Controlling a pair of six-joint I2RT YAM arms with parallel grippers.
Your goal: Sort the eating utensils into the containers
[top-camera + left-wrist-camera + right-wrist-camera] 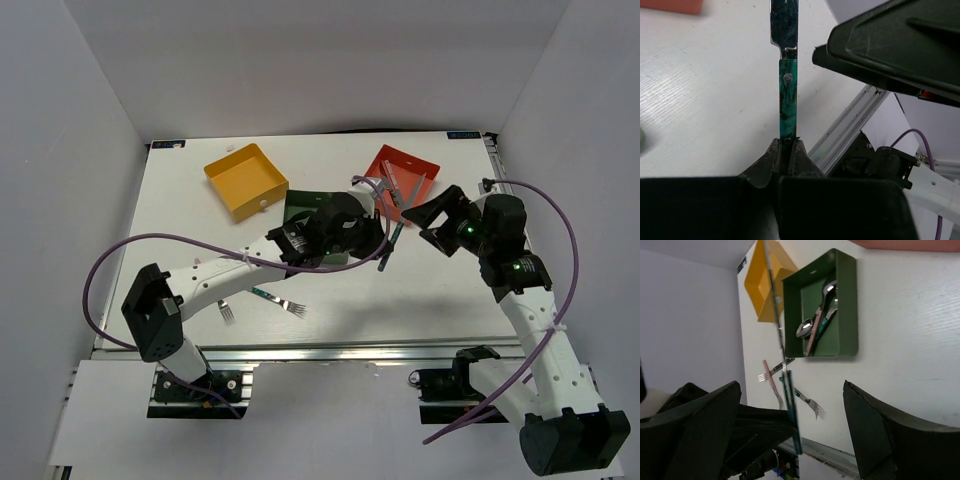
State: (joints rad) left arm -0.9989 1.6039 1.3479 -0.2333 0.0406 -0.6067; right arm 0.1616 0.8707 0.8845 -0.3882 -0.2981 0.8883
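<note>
My left gripper [787, 142] is shut on the end of a teal-handled knife [788, 95], its blade pointing away from the wrist. In the top view the left gripper [378, 243] holds the knife [393, 243] between the dark green tray [298, 205] and the red-orange tray [420, 168]. My right gripper [430, 226] is open and empty, facing the knife from the right. In the right wrist view the knife [790, 405] shows edge-on between the open right gripper [791, 385]. The green tray [847, 305] holds spoons [812, 327]. The red-orange tray holds knives [392, 190].
The yellow tray [245, 180] stands at the back left and looks empty. Two forks lie near the front edge, a pink one [228, 312] and a teal one [283, 301]; both also show in the right wrist view [769, 377]. White walls surround the table.
</note>
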